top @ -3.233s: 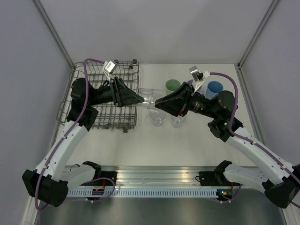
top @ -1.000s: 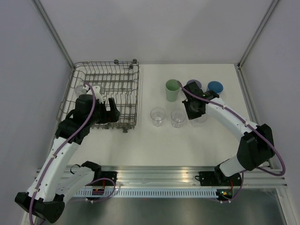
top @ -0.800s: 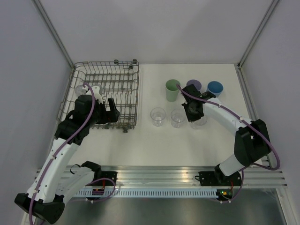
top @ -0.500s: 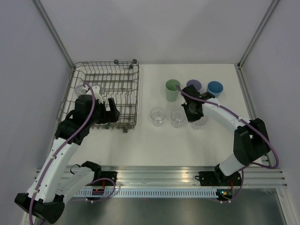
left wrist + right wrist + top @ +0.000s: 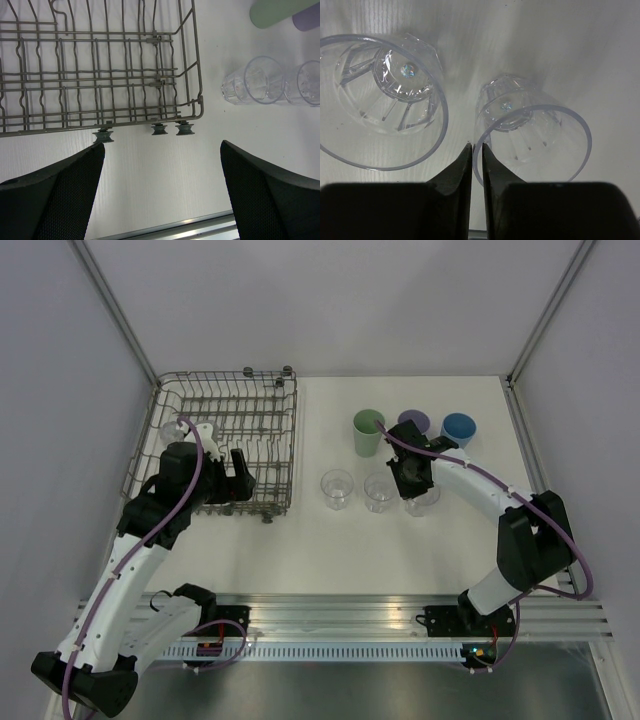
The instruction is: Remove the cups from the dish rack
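**Clear tumblers line up beside the rack**

The right claw (image 5: pixel 476 150), its fingers parted only by a narrow slit, hangs over a clear cup (image 5: pixel 532 132) near the table's (image 5: pixel 400 550) middle, gripping nothing visible. The left claw (image 5: pixel 162 192) gapes wide above the dish rack's (image 5: pixel 225 445) near edge. One clear cup (image 5: pixel 172 430) remains inside, at the rack's left side, toward the table's left edge.

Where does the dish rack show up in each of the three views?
Top external: dish rack, far left of the table.
Left wrist: upper left, its near right corner and feet showing.
Right wrist: not in it.
Shared landmark: the clear cups, right of the rack; two fill the right wrist view.
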`<state>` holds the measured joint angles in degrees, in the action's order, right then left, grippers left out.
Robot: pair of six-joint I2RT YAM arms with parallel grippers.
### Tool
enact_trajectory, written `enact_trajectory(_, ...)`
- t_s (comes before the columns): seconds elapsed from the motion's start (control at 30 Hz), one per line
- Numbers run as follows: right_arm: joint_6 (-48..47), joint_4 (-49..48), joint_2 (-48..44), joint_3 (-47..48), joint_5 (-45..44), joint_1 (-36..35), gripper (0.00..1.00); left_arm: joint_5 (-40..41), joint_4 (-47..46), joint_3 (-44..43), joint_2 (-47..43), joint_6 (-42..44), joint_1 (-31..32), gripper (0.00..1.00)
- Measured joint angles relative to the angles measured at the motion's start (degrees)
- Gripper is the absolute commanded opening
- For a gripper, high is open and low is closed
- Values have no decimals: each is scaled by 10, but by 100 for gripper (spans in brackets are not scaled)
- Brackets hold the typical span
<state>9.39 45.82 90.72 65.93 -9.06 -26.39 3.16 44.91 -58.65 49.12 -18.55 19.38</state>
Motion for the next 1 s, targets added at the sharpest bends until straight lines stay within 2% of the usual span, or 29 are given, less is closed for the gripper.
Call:
enact_trajectory(0.23, -1, 3, -4, 0, -3, 0, 28, 0, 0, 0, 0, 0, 0, 100)
enact_trajectory(0.3, -1, 12, -14, 3, -5, 0, 39, 3, 0, 0, 1, 0, 0, 100)
enact_trajectory(0.33, -1, 16, -20, 7, -5, 0, 63, 6, 0, 0, 2, 0, 0, 100)
enact_trajectory(0.37, 4, 19, -28, 10, -5, 0, 97, 11, 0, 0, 4, 0, 0, 99)
enact_trajectory(0.6, -2, 42, -111, 44, -11, 0, 98, 72, 12, -39, 57, -24, 0, 100)
enact_trajectory(0.77, -2, 53, -171, 61, -14, 0, 98, 153, 24, -90, 98, -76, -4, 100)
enact_trajectory(0.87, -2, 43, -220, 61, -13, 0, 98, 182, 32, -131, 136, -107, -37, 100)
enact_trajectory(1.0, 5, -22, -299, 28, 9, 0, 98, 193, 33, -185, 198, -139, -99, 100)
